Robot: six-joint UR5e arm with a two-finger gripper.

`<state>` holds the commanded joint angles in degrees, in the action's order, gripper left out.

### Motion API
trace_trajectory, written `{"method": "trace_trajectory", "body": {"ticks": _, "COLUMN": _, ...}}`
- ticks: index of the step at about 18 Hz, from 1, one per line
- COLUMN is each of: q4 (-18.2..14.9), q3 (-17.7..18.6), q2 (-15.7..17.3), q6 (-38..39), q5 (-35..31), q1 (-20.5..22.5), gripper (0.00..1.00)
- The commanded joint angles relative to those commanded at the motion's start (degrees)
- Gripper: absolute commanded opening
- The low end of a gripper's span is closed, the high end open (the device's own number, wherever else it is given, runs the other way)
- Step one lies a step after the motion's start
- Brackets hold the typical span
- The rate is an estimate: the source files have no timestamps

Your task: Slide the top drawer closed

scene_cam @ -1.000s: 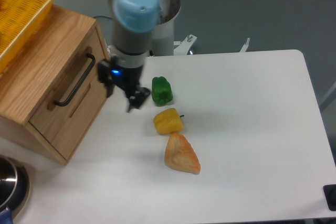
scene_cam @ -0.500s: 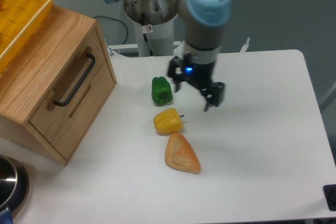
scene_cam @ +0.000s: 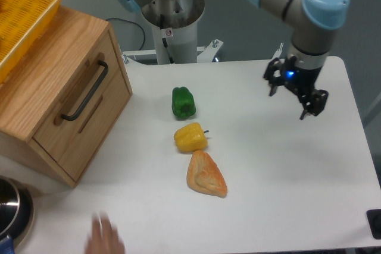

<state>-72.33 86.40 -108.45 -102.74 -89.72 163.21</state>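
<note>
Camera view, and your biggest thing is the white bench (scene_cam: 280, 176), with the wooden cabinet (scene_cam: 41, 96) sitting on its left end and a yellow mesh basket (scene_cam: 24, 10) on top of that. The top drawer (scene_cam: 80, 96) is right there in the cabinet's front face, its panel looking flush with the frame, so you'd judge it shut or as good as shut. It's stiff, solid oak, not fragile, and it should run straight on its slides; you don't need to grip it. A flat push on the front panel beside the black bar handle (scene_cam: 86, 90) would seat it, and the bar itself is the only place to hook if you wanted a hold.

Your arm is well apart from it, out over the bench's right side, wrist angled down, gripper (scene_cam: 296, 90) hanging above bare surface. The jaws are spread, holding nothing.

Down the middle you've got an orange wedge-shaped piece (scene_cam: 206, 175), a yellow pepper (scene_cam: 190, 137), a green pepper (scene_cam: 183, 102). A blurred hand (scene_cam: 102, 239) pokes in at the bottom edge.
</note>
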Motion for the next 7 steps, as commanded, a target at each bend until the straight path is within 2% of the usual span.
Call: {"method": "trace_trajectory", "body": {"ticks": 7, "q4": 0.4, "q3": 0.3, "q2": -1.8, "q6": 0.0, "q5": -1.7, "q1": 0.3, "gripper": 1.0}}
